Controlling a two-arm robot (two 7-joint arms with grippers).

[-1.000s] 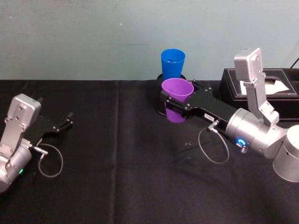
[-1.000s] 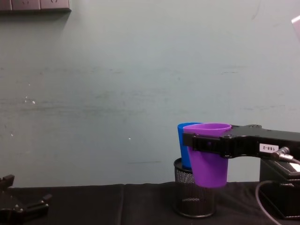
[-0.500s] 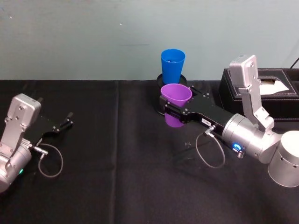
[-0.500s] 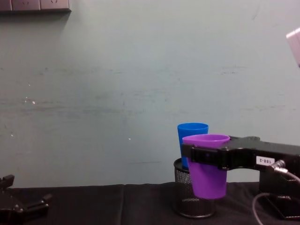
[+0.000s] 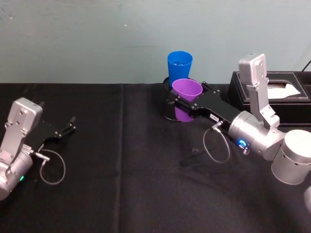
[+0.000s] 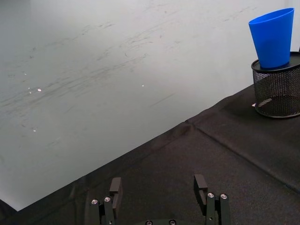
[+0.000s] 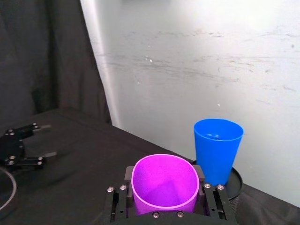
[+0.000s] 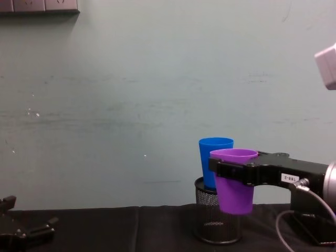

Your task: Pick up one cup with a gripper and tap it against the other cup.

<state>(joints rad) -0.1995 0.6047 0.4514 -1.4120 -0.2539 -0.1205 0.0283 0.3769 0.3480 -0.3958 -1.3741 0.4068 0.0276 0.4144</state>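
A black mesh pen holder (image 5: 166, 103) stands at the back of the black worktop (image 5: 121, 184), close to the pale wall. The blue cup (image 5: 179, 65) sits upright on its flat top, rising well above the mesh. To the right, a black tissue box (image 5: 291, 104) lies just behind your right arm. The right tool (image 5: 180, 107) reaches in from that side, its flat black jaws clamped on the purple cup (image 5: 187, 90) just below the rim. It holds the cup upright, off the worktop, in front of the holder. The purple cup is smooth, tapered and plain, and its mouth sits lower than the blue cup's. In the chest view the two cups overlap; you cannot tell whether they touch. The left tool (image 5: 69, 125) rests far off at the left of the worktop, its fingers (image 6: 116, 185) spread apart around nothing.
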